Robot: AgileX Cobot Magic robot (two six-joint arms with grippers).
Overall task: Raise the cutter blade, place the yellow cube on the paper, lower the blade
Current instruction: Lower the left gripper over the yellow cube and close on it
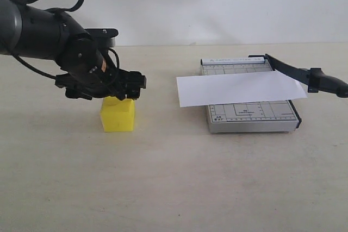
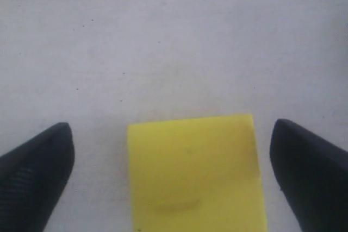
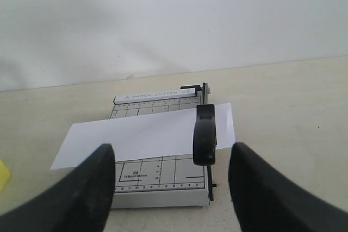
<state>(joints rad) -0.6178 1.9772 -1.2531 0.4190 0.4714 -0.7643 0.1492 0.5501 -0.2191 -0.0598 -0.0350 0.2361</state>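
The yellow cube point(image 1: 117, 114) stands on the table at the left. My left gripper point(image 1: 126, 92) hangs just above it, open. In the left wrist view the cube point(image 2: 196, 177) lies between the two fingers of the left gripper point(image 2: 171, 126), with a gap on each side. On the right, the paper point(image 1: 239, 88) lies across the grey cutter board point(image 1: 253, 118). The cutter blade point(image 1: 296, 71) is tilted up off the board, with its handle point(image 1: 329, 84) in the air. My right gripper point(image 3: 173, 149) is open in front of the board, and the handle point(image 3: 205, 134) stands ahead of its fingers, untouched.
The beige table point(image 1: 174, 177) runs back to a white wall point(image 1: 217, 4). The paper's left end point(image 1: 185, 91) overhangs the board toward the cube. The right arm does not show in the exterior view.
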